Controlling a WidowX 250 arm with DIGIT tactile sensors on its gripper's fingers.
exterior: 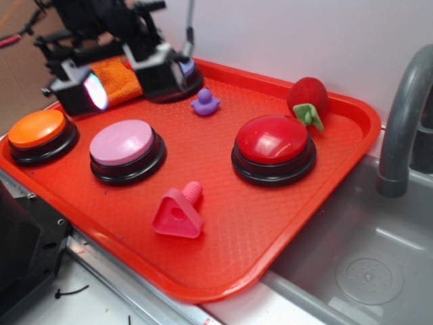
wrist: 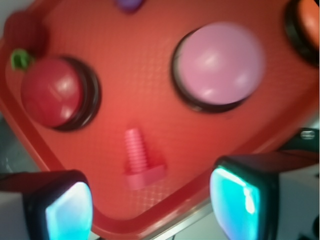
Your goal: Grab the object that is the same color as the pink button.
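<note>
No brand, label or writing can be read on anything in either view.

Going left to right in the exterior view, the orange button point(exterior: 37, 133) sits at the tray's point(exterior: 270, 230) left corner, close to the raised rim. Above it the pincer point(exterior: 128, 78) hangs over the back of the tray with its jaws spread apart and nothing between them, an orange cloth point(exterior: 116, 80) lying behind. The pink button point(exterior: 125, 147) stands next, just right of the orange one. In front of it the pink bolt point(exterior: 179, 211) lies on its side, head toward the near rim, stub pointing back; open tray floor surrounds it on all sides. The small purple duck point(exterior: 205, 102) sits farther back. The red button point(exterior: 273, 146) and a red plush fruit point(exterior: 308, 100) occupy the right side, then a grey sink point(exterior: 365, 271) with its faucet point(exterior: 404, 122).

In the wrist view the bolt point(wrist: 140, 161) shows between the two fingers point(wrist: 67, 210), well apart from both.
</note>
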